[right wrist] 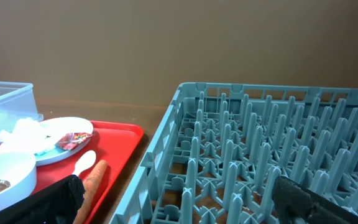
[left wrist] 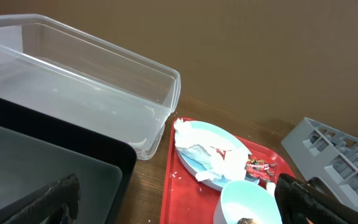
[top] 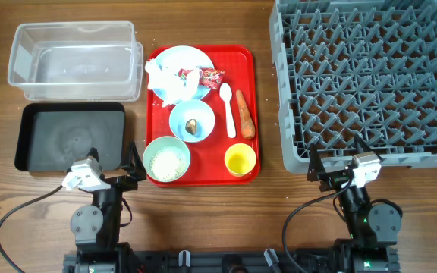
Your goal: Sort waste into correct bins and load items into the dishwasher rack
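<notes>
You haven't started, as far as I can judge: left gripper [top: 112, 165] and right gripper [top: 337, 163] wait released and empty at the near edge, while tissues [top: 165, 82], wrapper [top: 209, 75], carrot [top: 245, 114], rice [top: 167, 161], plate [top: 192, 54], bowls [top: 179, 115], cup [top: 240, 159] and spoon [top: 228, 110] all sit on the red tray [top: 253, 98] mid-counter, clear tub [top: 74, 25], black tray [top: 67, 136] and far-right rack [top: 370, 76] unfilled.

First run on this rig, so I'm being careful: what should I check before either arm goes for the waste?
1. Left end effector open, empty: ok.
2. Right end effector open, empty: ok.
3. Clear tub holds nothing: ok.
4. Black tray holds nothing: ok.
5. Tissues lie uncovered on the plate: ok.
6. Brown scrap loose in its bowl: cannot tell.
</notes>
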`<act>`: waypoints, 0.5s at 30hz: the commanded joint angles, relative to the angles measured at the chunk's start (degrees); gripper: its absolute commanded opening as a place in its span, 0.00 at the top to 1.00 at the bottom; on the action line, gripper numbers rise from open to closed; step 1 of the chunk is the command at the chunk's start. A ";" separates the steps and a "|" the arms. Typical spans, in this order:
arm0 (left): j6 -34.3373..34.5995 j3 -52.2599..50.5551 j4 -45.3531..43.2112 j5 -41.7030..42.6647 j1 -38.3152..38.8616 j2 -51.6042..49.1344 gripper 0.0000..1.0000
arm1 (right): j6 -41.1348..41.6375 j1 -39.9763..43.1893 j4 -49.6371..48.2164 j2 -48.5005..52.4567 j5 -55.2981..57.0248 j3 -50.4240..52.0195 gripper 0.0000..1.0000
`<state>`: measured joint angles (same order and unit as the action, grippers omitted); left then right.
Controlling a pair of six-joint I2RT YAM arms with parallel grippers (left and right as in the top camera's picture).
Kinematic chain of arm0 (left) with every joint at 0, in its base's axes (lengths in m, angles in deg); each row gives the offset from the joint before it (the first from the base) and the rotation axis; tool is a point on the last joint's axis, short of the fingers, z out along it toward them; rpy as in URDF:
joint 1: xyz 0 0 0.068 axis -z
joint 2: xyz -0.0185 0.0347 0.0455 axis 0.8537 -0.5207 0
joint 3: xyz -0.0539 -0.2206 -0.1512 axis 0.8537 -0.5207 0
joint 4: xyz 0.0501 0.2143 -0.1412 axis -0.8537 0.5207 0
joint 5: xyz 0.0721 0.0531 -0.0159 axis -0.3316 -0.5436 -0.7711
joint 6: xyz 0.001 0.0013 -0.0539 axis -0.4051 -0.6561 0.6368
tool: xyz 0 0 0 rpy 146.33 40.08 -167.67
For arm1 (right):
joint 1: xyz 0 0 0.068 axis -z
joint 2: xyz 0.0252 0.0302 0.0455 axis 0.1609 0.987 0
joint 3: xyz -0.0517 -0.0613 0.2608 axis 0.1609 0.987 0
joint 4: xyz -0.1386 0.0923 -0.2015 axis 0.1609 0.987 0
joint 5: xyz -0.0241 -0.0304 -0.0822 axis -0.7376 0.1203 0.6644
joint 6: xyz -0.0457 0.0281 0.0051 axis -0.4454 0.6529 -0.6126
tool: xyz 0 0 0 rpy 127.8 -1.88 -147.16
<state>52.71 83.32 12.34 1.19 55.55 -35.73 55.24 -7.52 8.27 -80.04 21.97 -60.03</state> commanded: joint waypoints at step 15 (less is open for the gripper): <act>-0.74 -0.26 0.26 0.26 -0.31 0.35 0.00 | 0.00 -0.28 -0.74 -0.07 0.74 0.04 0.00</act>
<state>52.71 83.32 12.34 1.19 55.55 -35.73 55.21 -7.52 8.27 -80.04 21.97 -60.05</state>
